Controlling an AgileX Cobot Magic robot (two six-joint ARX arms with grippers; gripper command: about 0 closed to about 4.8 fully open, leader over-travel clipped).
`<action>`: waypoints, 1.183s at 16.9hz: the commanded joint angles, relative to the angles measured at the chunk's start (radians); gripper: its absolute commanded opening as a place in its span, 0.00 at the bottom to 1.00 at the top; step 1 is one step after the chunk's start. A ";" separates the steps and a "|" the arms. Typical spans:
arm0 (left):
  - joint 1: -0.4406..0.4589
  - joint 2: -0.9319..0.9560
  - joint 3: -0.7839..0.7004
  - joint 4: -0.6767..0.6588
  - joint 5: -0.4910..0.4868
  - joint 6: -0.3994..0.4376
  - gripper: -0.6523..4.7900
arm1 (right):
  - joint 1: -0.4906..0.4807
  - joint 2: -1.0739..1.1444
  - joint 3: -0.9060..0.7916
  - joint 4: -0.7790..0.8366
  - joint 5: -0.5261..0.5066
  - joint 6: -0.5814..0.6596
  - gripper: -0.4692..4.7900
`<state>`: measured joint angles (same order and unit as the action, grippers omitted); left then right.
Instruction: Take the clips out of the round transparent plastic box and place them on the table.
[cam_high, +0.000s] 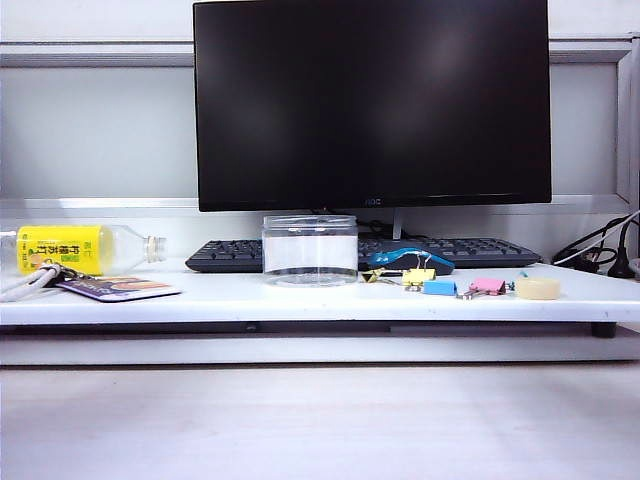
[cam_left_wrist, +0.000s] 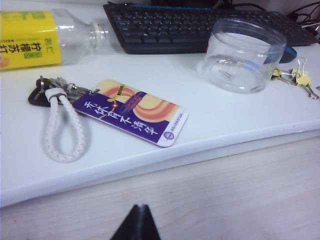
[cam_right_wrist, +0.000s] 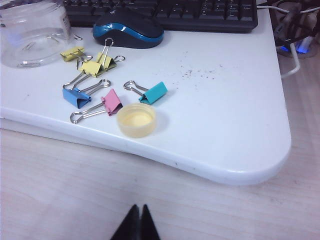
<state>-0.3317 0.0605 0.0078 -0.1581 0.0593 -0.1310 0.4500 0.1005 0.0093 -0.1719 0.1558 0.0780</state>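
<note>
Clips (cam_right_wrist: 93, 64), pale yellow, lie on the bench (cam_right_wrist: 225, 105) just beside the round transparent plastic box (cam_high: 310, 249), near the mouse (cam_right_wrist: 128, 33). Left end effector (cam_left_wrist: 137, 223) and right end effector (cam_right_wrist: 136, 223) both closed tight, empty, low before the bench's front edge.

Left gripper (cam_left_wrist: 136, 224), black pointed fingers (cam_left_wrist: 131, 227) meeting in a narrow wedge, right gripper (cam_right_wrist: 136, 224), matching matte black fingers (cam_right_wrist: 131, 226), thin seam between

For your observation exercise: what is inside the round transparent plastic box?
The round transparent plastic box looks empty: only reflections show through its wall. Yellow clips lie on the table beside it. The part of the desk nearest the camera is blurred by glare.
</note>
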 joint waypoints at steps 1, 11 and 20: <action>0.000 0.001 -0.003 -0.020 -0.003 0.000 0.11 | 0.001 0.000 0.000 -0.004 0.000 0.000 0.09; 0.301 -0.019 -0.002 -0.019 0.031 0.000 0.11 | -0.087 -0.008 0.000 -0.003 0.000 0.000 0.09; 0.311 -0.060 -0.002 -0.019 0.031 0.000 0.11 | -0.335 -0.098 0.001 0.011 0.000 0.000 0.09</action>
<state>-0.0193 0.0036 0.0086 -0.1585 0.0860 -0.1310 0.1211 0.0040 0.0097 -0.1680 0.1555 0.0780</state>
